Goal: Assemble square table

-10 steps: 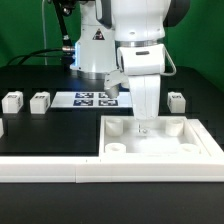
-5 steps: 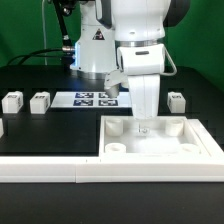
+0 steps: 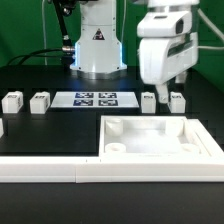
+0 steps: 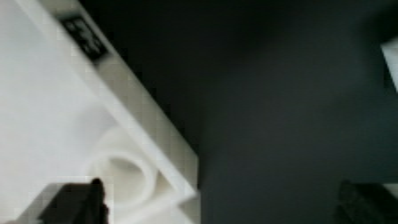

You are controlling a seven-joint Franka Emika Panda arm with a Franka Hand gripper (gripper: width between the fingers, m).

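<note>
While the large white plastic square slab (image 3: 155, 137) lies flat on the black surface (image 3: 50, 135), on the exterior view's right and close behind the long white rail (image 3: 60, 169), none of its raised corner sockets holds a leg yet; by my reading the step in hand is fetching the first leg. The gripper (image 3: 163, 82) hangs high over the exterior view's right, above and behind the slab and touching nothing. In the wrist view the gripper (image 4: 217, 205) shows two dark fingers (image 4: 71, 203) set wide apart with no leg between them, so it is spread and empty; the same view catches the slab's edge (image 4: 54, 110), its black-and-white tag (image 4: 80, 35) and one round socket (image 4: 125, 172). Two small white block legs stand just behind the slab, one (image 3: 149, 101) almost under the gripper, the other (image 3: 177, 101) beside it; two more (image 3: 40, 100) sit well apart on the exterior view's left, past the marker board (image 3: 95, 98). The next move probably calls for lowering squarely over the nearest leg, straddling it without nudging its neighbour, then closing firmly; the two legs stand near each other, so a skewed descent could tip either.
</note>
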